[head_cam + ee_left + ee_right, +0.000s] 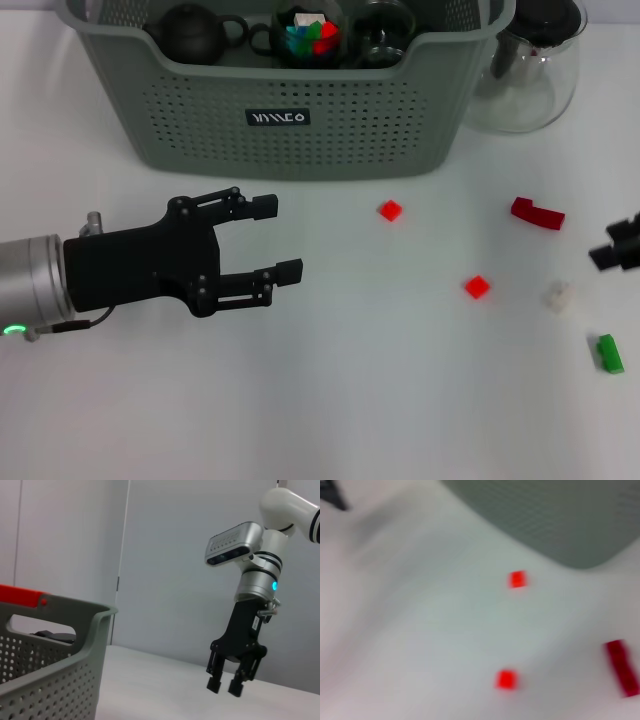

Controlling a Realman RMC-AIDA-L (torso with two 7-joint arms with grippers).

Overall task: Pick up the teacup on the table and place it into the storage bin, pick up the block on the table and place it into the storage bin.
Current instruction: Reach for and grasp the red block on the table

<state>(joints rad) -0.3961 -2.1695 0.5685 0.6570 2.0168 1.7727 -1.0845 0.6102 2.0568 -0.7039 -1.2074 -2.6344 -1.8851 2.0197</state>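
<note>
Head view: the left gripper (275, 238) hovers wide open and empty over the white table (330, 400), before the storage bin (200, 130) holding teacups (308, 35); red blocks (477, 287) lie apart. The right gripper (224, 685), narrowly parted, hangs at the table's right.
</note>
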